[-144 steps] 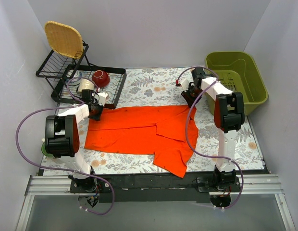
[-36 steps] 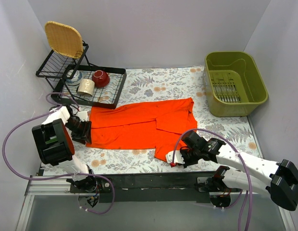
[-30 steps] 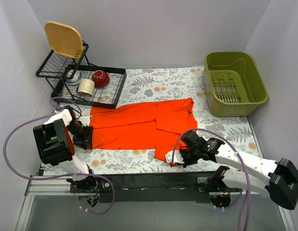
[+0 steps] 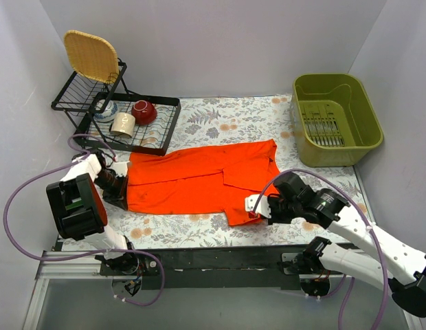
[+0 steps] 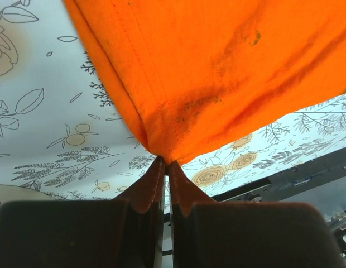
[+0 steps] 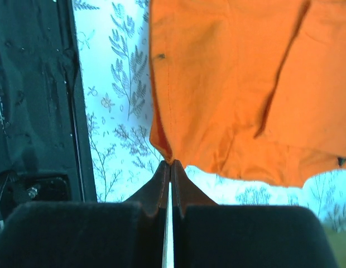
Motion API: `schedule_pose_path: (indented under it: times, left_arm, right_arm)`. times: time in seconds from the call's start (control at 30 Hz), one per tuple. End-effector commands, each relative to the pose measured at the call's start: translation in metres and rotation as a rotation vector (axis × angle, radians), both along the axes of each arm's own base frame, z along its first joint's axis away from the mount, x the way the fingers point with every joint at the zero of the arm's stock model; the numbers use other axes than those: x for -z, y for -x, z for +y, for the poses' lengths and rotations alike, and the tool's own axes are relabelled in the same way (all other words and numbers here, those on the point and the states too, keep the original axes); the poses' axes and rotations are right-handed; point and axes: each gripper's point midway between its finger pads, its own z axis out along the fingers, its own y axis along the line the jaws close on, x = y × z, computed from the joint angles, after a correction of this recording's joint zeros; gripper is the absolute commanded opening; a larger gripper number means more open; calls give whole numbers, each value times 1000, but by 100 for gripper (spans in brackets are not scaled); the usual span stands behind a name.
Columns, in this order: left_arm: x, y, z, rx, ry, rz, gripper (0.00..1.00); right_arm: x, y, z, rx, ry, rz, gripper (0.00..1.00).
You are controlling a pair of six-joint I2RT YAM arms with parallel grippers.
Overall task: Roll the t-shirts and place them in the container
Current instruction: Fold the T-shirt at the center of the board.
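Item: one orange-red t-shirt [image 4: 192, 182], lying flat on the floral table [image 4: 220, 124] in a long folded band, between the dish rack [image 4: 165, 134] and the green tub [image 4: 323, 155]. Left gripper [image 5: 164, 163]: jaws pinched tight on the band's near left corner. Right gripper [image 6: 171, 163]: jaws pinched tight on the near right corner (a fold of hem caught at the tips). Rolling: judged not begun, since no coil shows anywhere; the whole roll remains.

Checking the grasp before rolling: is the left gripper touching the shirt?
Touching. The left wrist view shows the left gripper shut, its tips pinching the edge of the shirt.
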Motion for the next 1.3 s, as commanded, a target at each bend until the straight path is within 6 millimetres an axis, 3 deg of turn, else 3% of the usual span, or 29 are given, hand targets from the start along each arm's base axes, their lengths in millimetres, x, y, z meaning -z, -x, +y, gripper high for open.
schedule_pose_path:
  times: [0.0, 0.17, 0.47, 0.97, 1.27]
  left_arm:
    - [-21, -16, -4, -12, 13, -103, 0]
    - [-26, -22, -6, -18, 20, -145, 0]
    - [-34, -42, -4, -22, 19, -216, 0]
    - [-56, -93, 7, -78, -2, -383, 0]
    - [-53, -117, 13, -93, 1, -391, 0]
  right_arm:
    - [-10, -5, -29, 163, 55, 12, 1]
    - [-20, -27, -37, 231, 60, -67, 1]
    - [-57, -81, -40, 393, 0, -185, 1]
    - [-73, -153, -39, 411, 53, -317, 1]
    - [-75, -194, -30, 385, 68, -347, 1]
